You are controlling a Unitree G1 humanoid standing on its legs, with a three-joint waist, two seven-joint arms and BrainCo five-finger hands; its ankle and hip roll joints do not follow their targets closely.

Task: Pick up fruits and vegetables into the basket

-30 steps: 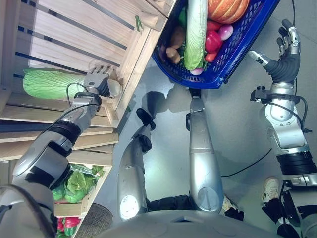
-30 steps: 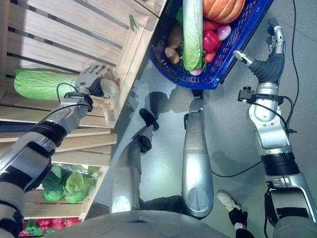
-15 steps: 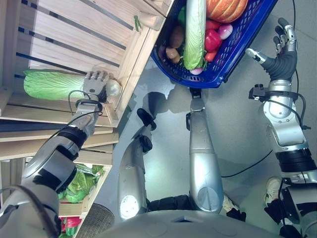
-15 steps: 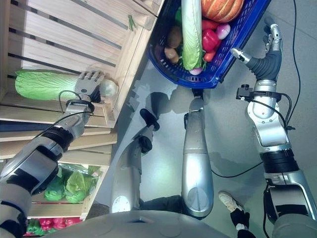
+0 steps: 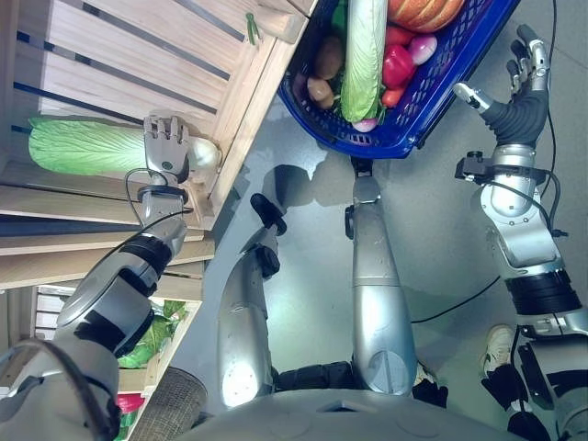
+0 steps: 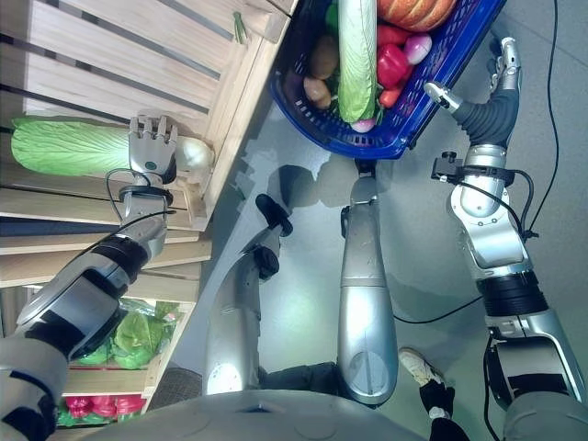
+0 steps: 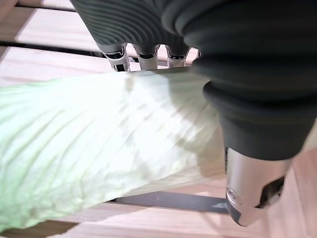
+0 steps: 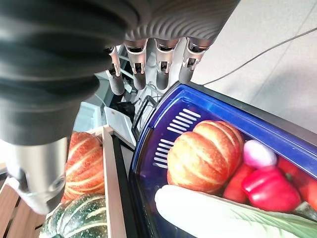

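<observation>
Wooden crate shelf (image 5: 138, 64) under and around left hand (image 5: 163, 145). Blue basket (image 5: 441, 87) just beside right hand (image 5: 524, 101), already loaded: long cabbage (image 5: 363, 55), orange pumpkin (image 5: 423, 11), red pepper (image 5: 397, 66), potatoes (image 5: 323, 78). Napa cabbage (image 5: 83, 147) lies on shelf slats, left hand's fingers (image 7: 141, 54) spread over its pale end, thumb on near side, not grasping it. Right hand fingers straight, spread, holding nothing, apart from basket rim.
</observation>
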